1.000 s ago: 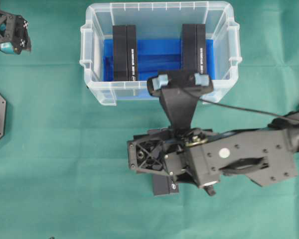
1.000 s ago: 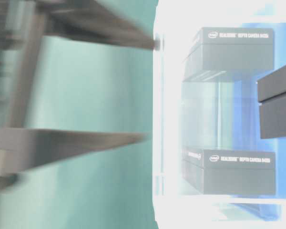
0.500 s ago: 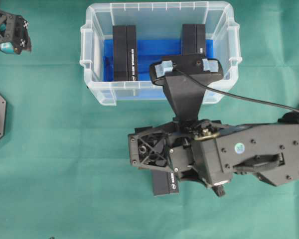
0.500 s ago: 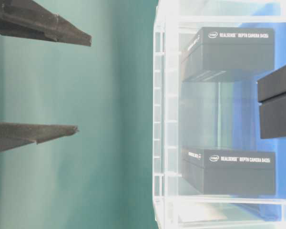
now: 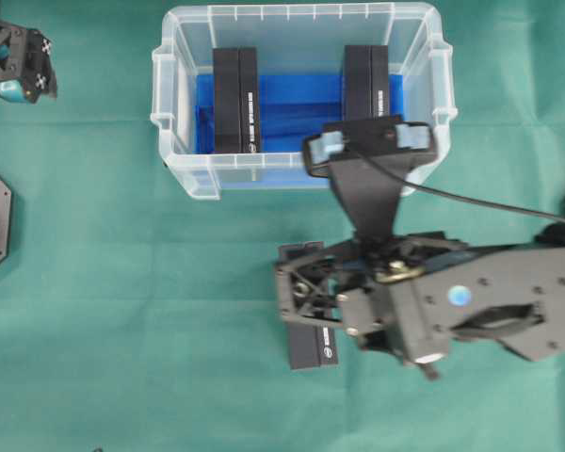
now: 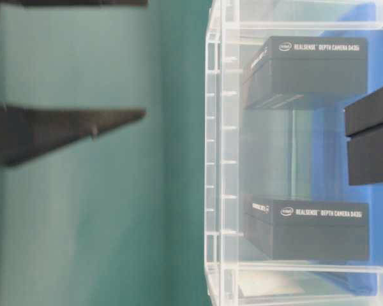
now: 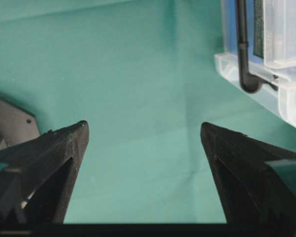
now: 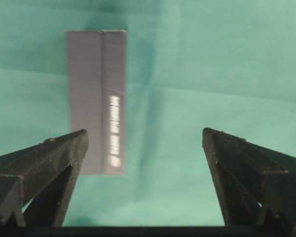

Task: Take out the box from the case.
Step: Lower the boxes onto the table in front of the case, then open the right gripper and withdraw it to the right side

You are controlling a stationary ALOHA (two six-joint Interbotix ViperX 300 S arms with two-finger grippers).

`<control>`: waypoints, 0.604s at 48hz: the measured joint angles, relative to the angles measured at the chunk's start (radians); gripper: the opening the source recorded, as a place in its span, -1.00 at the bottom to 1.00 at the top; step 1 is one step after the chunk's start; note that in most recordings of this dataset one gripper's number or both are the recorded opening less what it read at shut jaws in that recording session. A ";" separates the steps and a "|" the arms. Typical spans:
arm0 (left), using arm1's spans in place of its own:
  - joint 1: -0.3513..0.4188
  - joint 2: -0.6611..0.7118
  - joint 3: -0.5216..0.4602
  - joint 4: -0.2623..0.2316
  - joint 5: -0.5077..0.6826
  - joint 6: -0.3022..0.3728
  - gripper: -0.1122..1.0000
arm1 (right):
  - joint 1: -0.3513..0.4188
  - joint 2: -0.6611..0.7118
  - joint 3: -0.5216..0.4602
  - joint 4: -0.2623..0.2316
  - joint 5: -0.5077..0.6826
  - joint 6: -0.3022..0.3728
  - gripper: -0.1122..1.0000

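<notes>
A clear case (image 5: pixel 301 179) with a blue liner is seen at the top centre of the green cloth (image 5: pixel 122 311) in the overhead view. Two black boxes are stood on edge inside it, one at the left (image 5: pixel 236 100) and one at the right (image 5: pixel 366 83), well apart, with blue liner showing between them. A third box (image 5: pixel 314 346) is laid flat on the cloth outside the case, below it, partly covered from above by the right arm.

The right gripper (image 8: pixel 145 143) is held over the cloth with its fingers spread wide and nothing between them; in its wrist view the loose box (image 8: pixel 96 98) is seen just beyond the left finger (image 8: pixel 49 163) (white lettering runs along its side).

The left gripper (image 7: pixel 144 133) is parked at the top left corner of the overhead view, fingers likewise wide apart and empty, with a corner of the case (image 7: pixel 266 79) visible at the upper right of its wrist view.
</notes>
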 measured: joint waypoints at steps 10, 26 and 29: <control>0.000 -0.002 0.002 -0.008 0.002 -0.003 0.90 | 0.029 -0.127 0.155 0.002 -0.014 0.018 0.87; -0.006 -0.002 0.002 -0.008 0.003 -0.003 0.90 | 0.097 -0.376 0.456 0.003 -0.080 0.098 0.87; -0.006 -0.002 0.000 -0.008 0.003 -0.003 0.90 | 0.114 -0.428 0.503 0.005 -0.081 0.118 0.87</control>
